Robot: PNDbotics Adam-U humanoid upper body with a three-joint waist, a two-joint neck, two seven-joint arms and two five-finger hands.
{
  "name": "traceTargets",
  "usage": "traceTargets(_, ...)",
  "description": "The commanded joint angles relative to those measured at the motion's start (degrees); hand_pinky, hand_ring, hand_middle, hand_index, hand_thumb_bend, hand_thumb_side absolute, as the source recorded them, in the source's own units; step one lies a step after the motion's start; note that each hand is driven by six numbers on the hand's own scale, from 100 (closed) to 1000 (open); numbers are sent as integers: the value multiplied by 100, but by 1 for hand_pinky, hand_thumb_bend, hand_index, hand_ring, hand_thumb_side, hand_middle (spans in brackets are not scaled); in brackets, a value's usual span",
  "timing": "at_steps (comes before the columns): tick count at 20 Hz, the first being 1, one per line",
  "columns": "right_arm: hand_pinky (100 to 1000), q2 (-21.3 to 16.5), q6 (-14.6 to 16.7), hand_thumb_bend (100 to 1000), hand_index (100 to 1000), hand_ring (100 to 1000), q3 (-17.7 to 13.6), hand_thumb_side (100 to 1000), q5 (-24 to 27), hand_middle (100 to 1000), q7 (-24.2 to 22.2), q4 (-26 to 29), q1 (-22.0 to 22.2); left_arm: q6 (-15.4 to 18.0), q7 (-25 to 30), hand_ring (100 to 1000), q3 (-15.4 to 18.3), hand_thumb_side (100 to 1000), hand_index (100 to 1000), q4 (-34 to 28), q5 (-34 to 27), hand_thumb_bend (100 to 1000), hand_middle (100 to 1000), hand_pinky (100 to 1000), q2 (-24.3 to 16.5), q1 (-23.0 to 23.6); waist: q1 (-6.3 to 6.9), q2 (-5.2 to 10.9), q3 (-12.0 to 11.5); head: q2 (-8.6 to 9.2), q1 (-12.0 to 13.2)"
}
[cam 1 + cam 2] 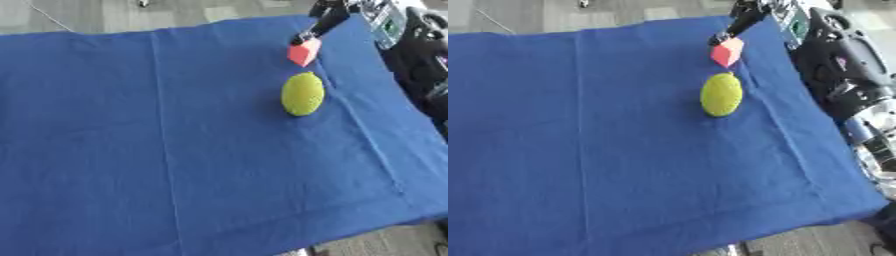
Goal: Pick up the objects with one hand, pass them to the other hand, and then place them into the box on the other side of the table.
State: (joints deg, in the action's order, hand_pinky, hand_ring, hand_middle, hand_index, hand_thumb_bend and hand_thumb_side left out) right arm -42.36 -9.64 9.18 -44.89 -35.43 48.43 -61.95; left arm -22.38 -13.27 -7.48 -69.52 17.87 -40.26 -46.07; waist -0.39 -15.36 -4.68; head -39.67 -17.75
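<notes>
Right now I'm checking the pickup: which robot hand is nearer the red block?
Right. The right robot hand pinches the red block from above; the left shows nowhere.

A plain deep blue cloth (175, 150) is spread over the table. A yellow-green oval object (303, 94) and a red-orange block (304, 52) are seen at upper right, beside black fingers (317, 27).

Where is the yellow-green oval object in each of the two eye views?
Left eye view: the yellow-green oval object lies right of centre, in the upper half, on the blue cloth.
Right eye view: it lies closer to centre, upper half.
Shared landmark: the red block just above it.
</notes>
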Motion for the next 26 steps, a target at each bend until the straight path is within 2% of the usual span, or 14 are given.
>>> traceTargets(1,899,-247,-47,665,877,876,-98,558,-114,866,39,-3,-93,-14,-11,707,86,398,723,-95,-9,188,639,819,-228,-67,11,76,-12,51,5)
traceTargets(14,900,-301,-13,684,887,881,-304,563,-275,870,109,-274,-35,-27,-16,708,92,396,723,-176,-55,189,641,820,-237,-46,65,-43,-93,102,-5)
traceTargets(26,897,-410,-137,687,889,880,-480,560,-209,869,245,-436,31,-45,-36,710,105,390,723,-213,-75,191,642,820,-247,-28,108,-149,-169,164,-17)
